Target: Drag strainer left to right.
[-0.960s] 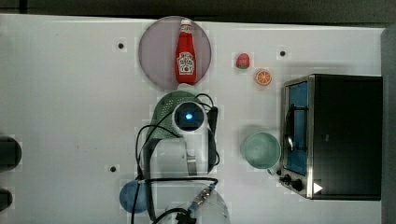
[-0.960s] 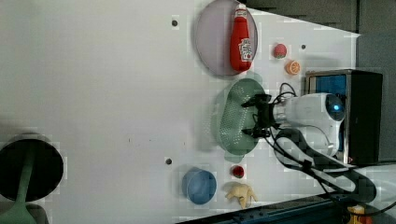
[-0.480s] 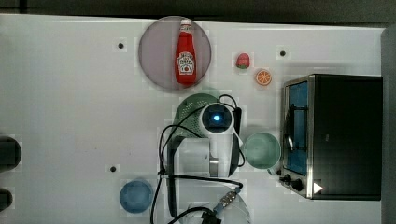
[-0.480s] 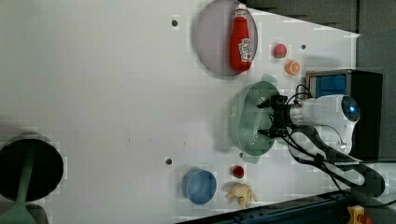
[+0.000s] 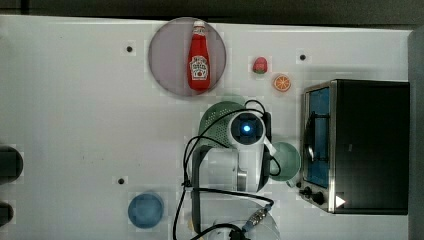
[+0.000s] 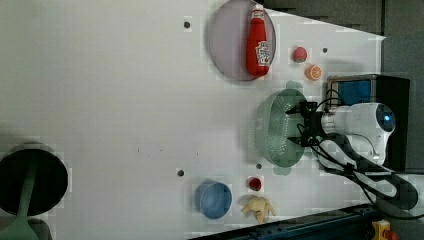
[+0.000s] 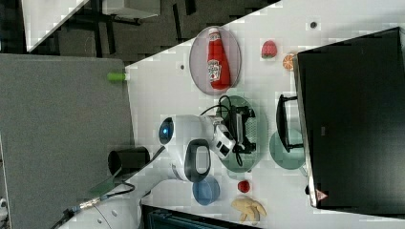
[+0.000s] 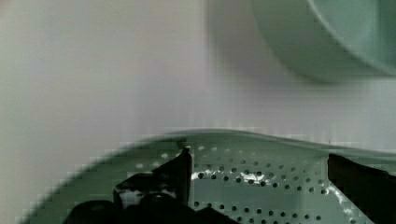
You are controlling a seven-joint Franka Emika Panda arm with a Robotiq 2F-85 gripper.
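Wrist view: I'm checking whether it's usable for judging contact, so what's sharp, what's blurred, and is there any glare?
Wrist view: the strainer holes read fairly crisp, with small glints near the dark fingers; the teal cup and white table are soft and smeared. Left view: the strainer looks blocky, its edges ghosted.

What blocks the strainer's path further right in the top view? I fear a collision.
The teal cup sits just right of the strainer in the top view, with the toaster oven right behind it. The open gripper is already inside the strainer.
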